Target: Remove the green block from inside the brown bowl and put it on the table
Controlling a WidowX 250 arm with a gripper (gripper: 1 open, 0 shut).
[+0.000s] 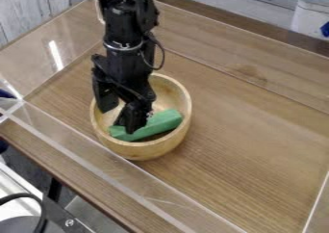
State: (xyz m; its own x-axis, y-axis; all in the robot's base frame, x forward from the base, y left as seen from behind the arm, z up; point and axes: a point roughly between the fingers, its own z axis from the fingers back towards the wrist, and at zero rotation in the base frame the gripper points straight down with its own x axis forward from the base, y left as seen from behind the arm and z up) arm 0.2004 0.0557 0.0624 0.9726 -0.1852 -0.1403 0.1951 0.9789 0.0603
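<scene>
The brown bowl (164, 142) sits on the table (244, 131) near the left front. Inside it lies the green block (157, 126), slanting from the bowl's lower left to upper right. My gripper (118, 112) points straight down into the left half of the bowl, open, its dark fingers (133, 113) straddling the block's left end. The fingers hide part of the block near that end, so whether they touch it I cannot tell.
Low clear acrylic walls (77, 174) edge the tabletop on the front and left. A white object (309, 15) stands beyond the far right corner. Bare wood stretches to the right of the bowl.
</scene>
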